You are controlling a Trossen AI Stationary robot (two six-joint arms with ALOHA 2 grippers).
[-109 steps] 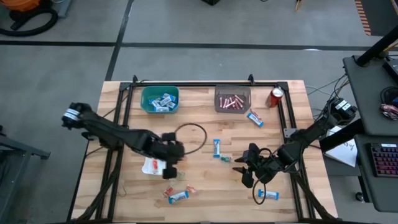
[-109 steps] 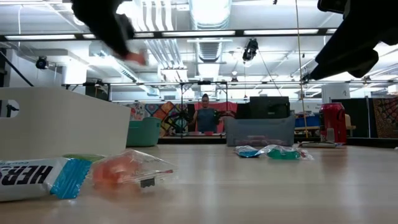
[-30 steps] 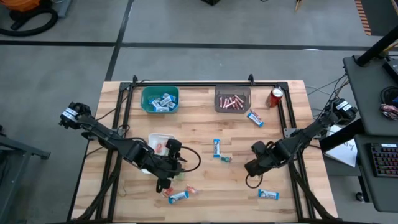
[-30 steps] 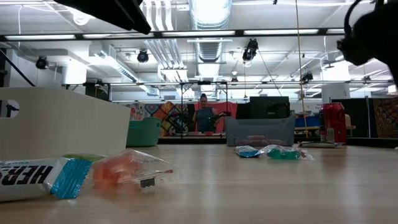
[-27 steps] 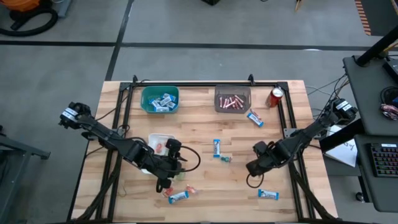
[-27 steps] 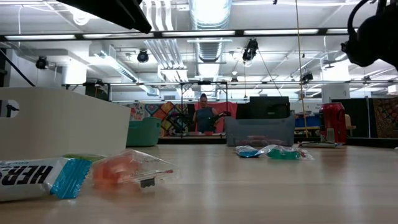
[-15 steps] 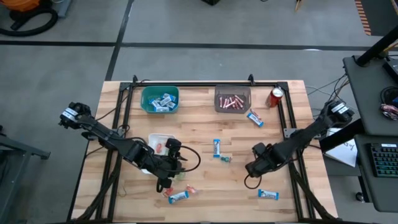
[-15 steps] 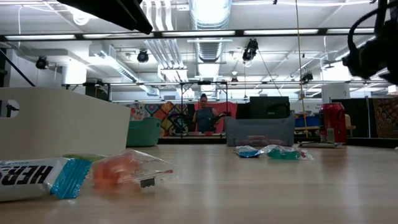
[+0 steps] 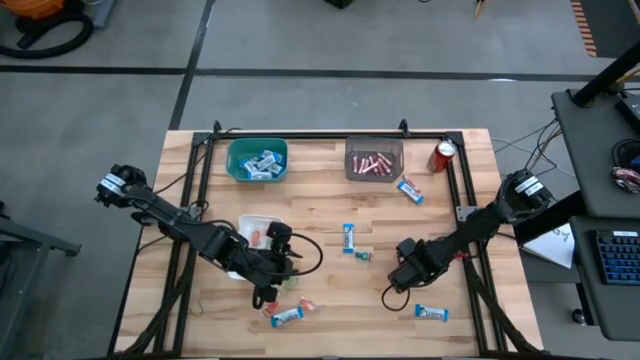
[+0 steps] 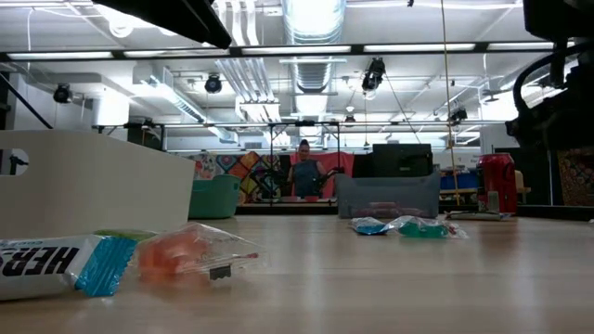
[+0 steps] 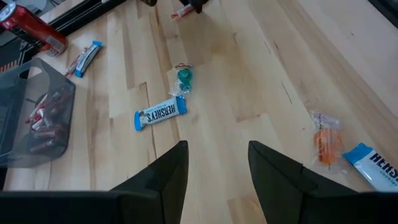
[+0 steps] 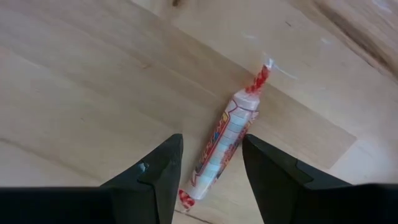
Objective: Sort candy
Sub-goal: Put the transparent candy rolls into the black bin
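Right gripper (image 12: 208,180) is partly open directly over a red-and-white candy stick (image 12: 224,146) lying on the surface (image 12: 93,81); left gripper (image 11: 217,168) is partly open, empty.

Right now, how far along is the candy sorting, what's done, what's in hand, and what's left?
Done: blue-and-white bars fill the teal bin, pink sticks the grey bin. In hand: nothing gripped; the right gripper is open over a pink stick, and the left gripper is open near the white tray. Left: loose bars and small pieces on the table.
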